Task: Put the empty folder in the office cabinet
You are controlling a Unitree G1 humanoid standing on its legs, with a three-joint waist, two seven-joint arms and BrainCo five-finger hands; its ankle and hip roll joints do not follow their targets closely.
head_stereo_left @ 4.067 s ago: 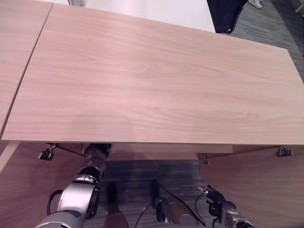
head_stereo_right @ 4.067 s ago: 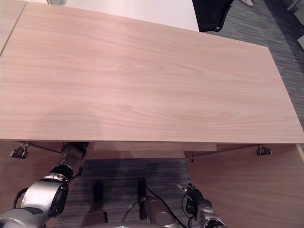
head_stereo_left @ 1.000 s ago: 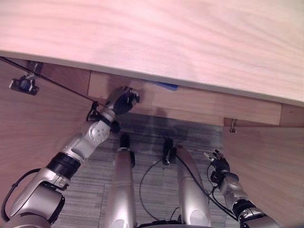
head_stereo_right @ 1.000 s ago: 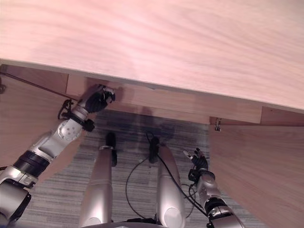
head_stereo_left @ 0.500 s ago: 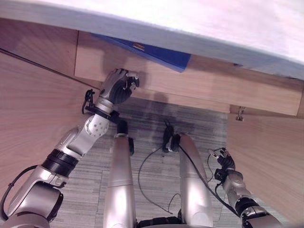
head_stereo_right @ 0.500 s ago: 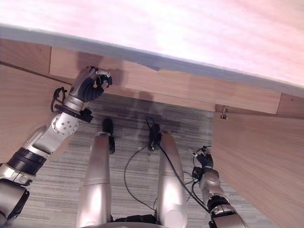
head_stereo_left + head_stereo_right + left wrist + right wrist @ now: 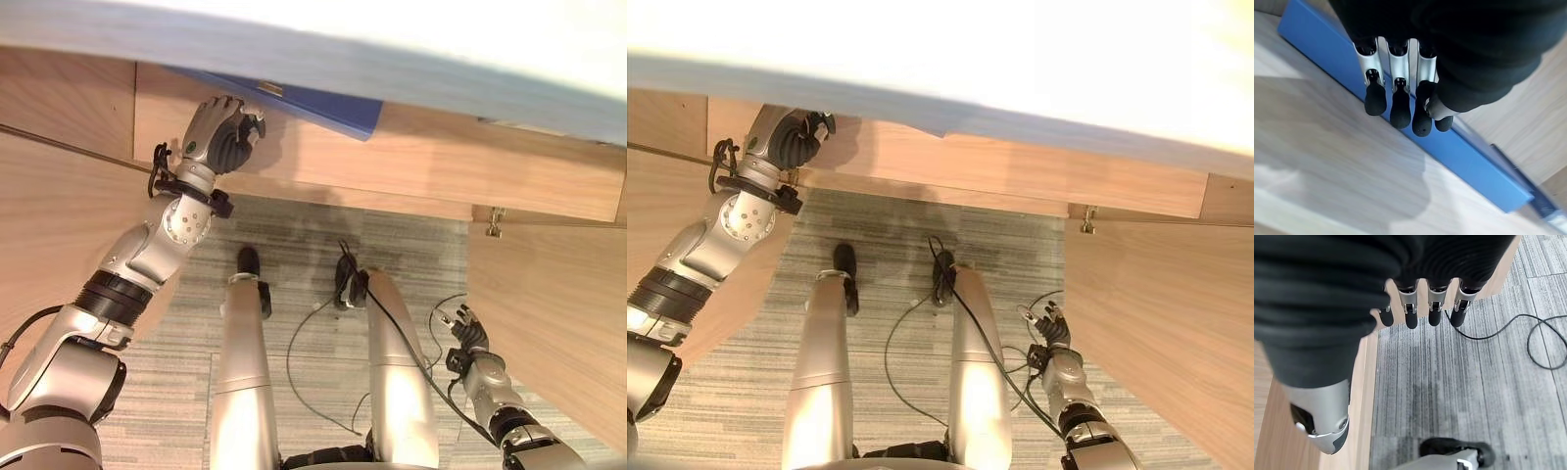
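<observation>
Left hand (image 7: 217,135): raised under the cabinet top, fingers (image 7: 1393,100) curled, tips resting against the long edge of the folder; whether they grip it or only press it, I cannot tell.
Right hand (image 7: 470,338): hangs low by the robot's right side, fingers loosely extended, holding nothing.
Folder (image 7: 323,106): blue, lying flat on the wooden shelf (image 7: 1327,161) inside the cabinet, the middle of its long edge at the left hand's fingertips and its far corner running off to that hand's right.
Handling: judged light and stiff, with smooth covers likely to slip; best taken along the spine edge or pushed flat.
Surroundings: open cabinet door (image 7: 549,323) just beyond the right hand; grey carpet floor (image 7: 1449,396) below.
Obstruction: cabinet top (image 7: 392,59) overhangs the left hand, leaving little headroom; nothing else blocks the shelf.
</observation>
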